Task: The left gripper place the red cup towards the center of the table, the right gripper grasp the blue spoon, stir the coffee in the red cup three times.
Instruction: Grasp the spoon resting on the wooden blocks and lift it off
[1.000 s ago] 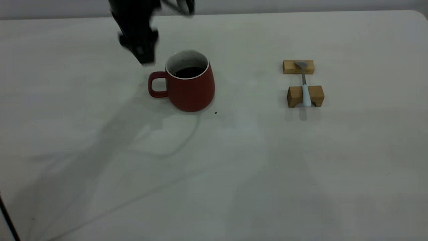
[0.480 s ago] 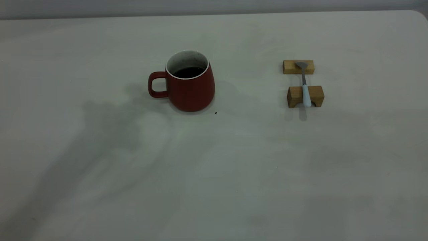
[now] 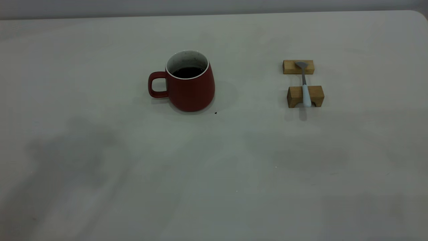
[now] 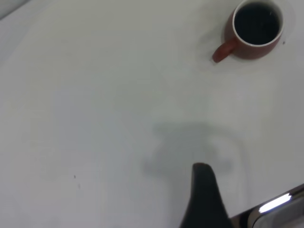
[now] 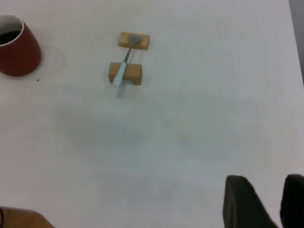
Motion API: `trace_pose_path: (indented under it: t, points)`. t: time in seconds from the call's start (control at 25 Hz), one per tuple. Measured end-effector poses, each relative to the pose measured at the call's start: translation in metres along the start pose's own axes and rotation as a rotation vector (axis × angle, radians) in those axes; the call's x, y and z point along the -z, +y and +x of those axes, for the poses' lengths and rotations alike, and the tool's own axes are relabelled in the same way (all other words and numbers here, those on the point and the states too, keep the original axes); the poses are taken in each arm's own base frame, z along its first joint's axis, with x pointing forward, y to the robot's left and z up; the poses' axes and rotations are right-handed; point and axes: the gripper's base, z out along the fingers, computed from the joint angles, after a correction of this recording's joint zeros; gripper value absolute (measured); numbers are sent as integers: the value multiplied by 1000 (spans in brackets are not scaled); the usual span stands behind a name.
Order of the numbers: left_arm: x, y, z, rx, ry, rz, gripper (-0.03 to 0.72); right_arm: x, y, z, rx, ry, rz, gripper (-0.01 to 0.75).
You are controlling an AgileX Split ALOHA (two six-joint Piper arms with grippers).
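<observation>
One off-white tabletop [image 3: 214,174], faintly shadowed. Red cup [image 3: 190,84] with coffee [image 3: 189,72] is set near centre; blue spoon [image 3: 305,87] is bridged across two wooden blocks [image 3: 305,96] at 3 o'clock. Right claw [image 5: 266,202] is parted; left claw: state cannot be told.

Plain grey wall [image 3: 214,6] behind, soft shadows [image 3: 67,157] across the off-white tabletop [image 3: 234,174]

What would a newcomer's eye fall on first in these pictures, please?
The red cup stands upright near the table's middle, coffee inside, handle pointing to the left arm's side. To its right, the blue spoon lies bridged across two wooden blocks. Neither tool touches anything.
</observation>
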Motion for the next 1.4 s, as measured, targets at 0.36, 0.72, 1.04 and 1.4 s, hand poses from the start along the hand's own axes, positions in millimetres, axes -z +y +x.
trace_pose_path:
  t: [0.36, 0.72, 1.04, 1.4]
  points:
    - [54, 1, 152, 198, -167, -88, 594, 0, 0, 0, 0, 0, 0, 241]
    - [33, -36, 251, 443, -299, -148, 594, 0, 0, 0, 0, 0, 0, 241]
    - [6, -53, 282, 465, -358, -166, 594, 0, 0, 0, 0, 0, 0, 241]
    - [-3, -54, 284, 465, -345, -162, 594, 0, 0, 0, 0, 0, 0, 241]
